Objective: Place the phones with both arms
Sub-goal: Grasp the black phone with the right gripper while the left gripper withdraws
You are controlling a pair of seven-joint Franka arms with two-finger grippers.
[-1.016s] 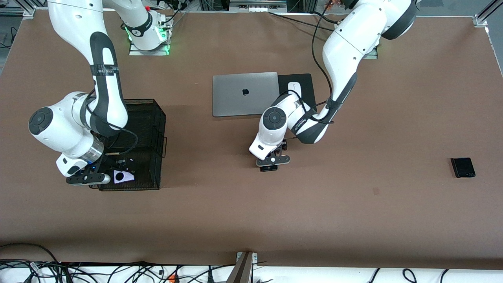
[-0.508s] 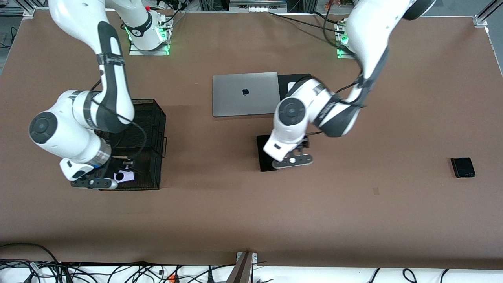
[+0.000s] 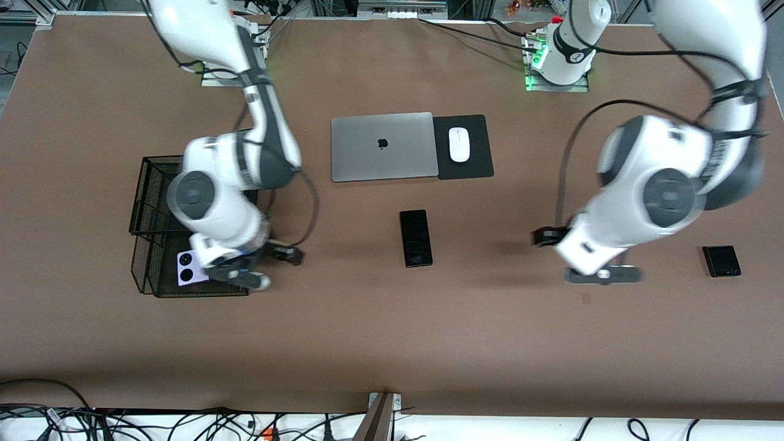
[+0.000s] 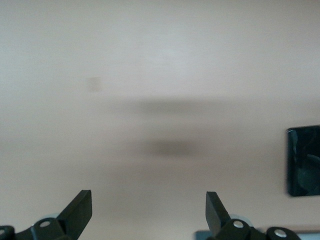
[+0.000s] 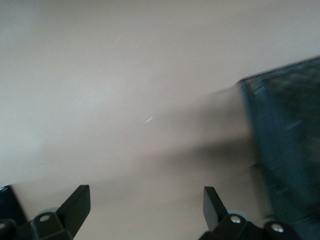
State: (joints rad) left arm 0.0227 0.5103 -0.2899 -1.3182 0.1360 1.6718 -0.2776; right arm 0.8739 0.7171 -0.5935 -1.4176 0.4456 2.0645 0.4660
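The left gripper has swung away from the long black phone — now it hangs wide open and empty over bare table, near the small black phone. The right gripper has left the wire basket — open, empty. The pale phone lies in the basket.

Closed grey laptop beside white mouse on black pad
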